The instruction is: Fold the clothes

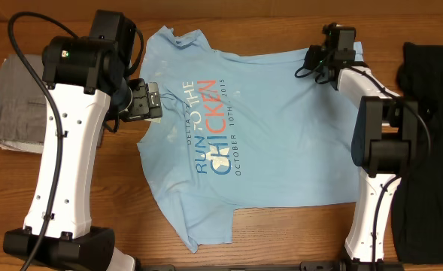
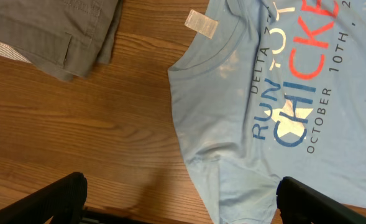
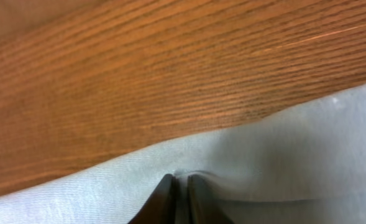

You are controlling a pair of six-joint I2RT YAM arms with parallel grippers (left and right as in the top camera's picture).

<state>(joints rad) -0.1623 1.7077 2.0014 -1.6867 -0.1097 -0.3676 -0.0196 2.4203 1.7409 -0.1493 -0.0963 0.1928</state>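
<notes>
The clothes are one light blue T-shirt, spread flat on the wooden table with its blue-and-red "RUN TO THE CHICKEN" print facing up. My left gripper hovers at the shirt's left edge near the collar. In the left wrist view its fingers are wide open and empty, with the shirt's shoulder edge between them. My right gripper is at the shirt's far right corner. In the right wrist view its fingers are slightly open, at the shirt's cloth close to the table.
A folded grey garment lies at the left edge of the table and shows in the left wrist view. Black clothing lies along the right edge. Bare wood lies in front of the shirt.
</notes>
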